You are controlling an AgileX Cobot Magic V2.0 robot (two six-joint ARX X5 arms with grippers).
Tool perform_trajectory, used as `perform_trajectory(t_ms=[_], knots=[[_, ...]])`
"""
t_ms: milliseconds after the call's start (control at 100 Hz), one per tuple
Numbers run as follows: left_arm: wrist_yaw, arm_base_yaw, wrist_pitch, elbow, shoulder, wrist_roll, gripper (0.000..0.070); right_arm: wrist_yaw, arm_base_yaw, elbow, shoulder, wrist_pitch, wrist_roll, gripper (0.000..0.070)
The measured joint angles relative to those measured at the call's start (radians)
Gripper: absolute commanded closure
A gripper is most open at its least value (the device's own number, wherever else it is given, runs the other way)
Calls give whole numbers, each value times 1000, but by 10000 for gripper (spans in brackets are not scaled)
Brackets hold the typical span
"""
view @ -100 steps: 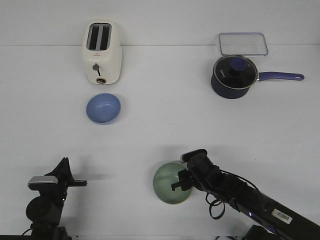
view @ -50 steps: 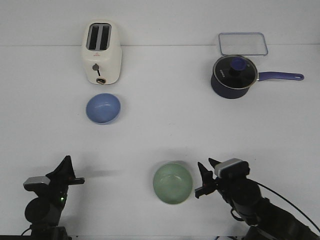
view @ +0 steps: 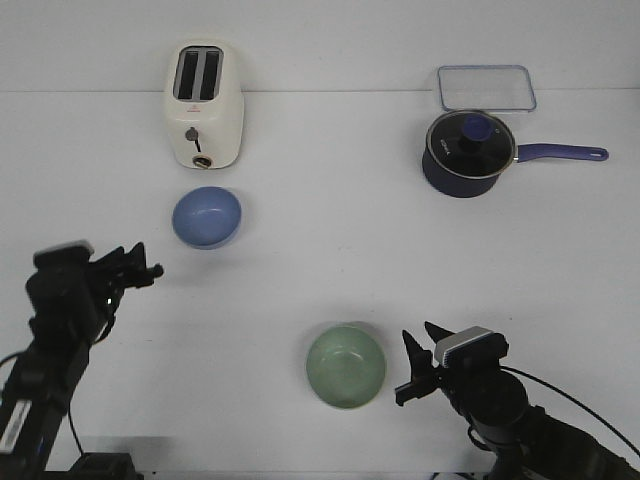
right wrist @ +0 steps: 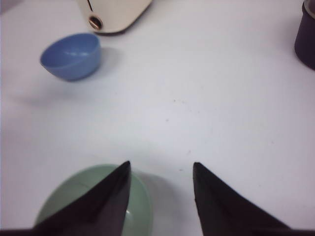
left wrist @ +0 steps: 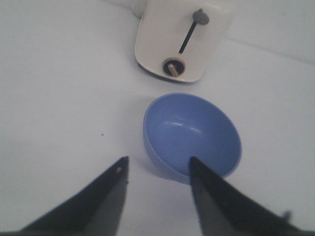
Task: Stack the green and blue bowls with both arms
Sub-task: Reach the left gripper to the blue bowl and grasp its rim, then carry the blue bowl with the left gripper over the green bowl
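Blue bowl empty, at 6 o'clock of toaster. Green bowl empty, near table's front. Left gripper and right gripper both spread, holding nothing. Saucepan lidded.

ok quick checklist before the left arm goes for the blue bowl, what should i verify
1. Left tool open: ok, a clear gap shows between its fingers in the left wrist view.
2. Left tool lined up with the blue bowl: ok, the bowl sits just ahead of the fingers, though slightly off to one side.
3. Blue bowl upright and empty: ok.
4. Toaster close behind the blue bowl: not ok, little room past its far rim.
5. Green bowl free to receive it: ok, upright and empty, with the right tool beside it, open and not touching it.
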Motion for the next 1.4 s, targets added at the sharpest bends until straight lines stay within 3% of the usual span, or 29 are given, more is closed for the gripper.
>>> perform_trajectory(t_ms=[290,520,700,790,820,890,1220,1400], knots=[[24,0,-82,323,539,12,254,0,0,0,45,0,0,433],[33,0,-104,430,764,12,260,10,0,0,54,0,0,433],[47,-7,-61,430,824,14,449,31,0,0,54,0,0,433],[47,-13,-45,431,832,14,472,33,0,0,54,0,0,433],[47,-15,-45,431,833,14,515,33,0,0,54,0,0,433],[47,-19,-45,431,835,15,700,33,0,0,54,0,0,433],[95,-23,-105,431,825,17,690,33,0,0,53,1,0,433],[150,-33,-145,431,641,30,690,33,0,0,53,1,0,433]])
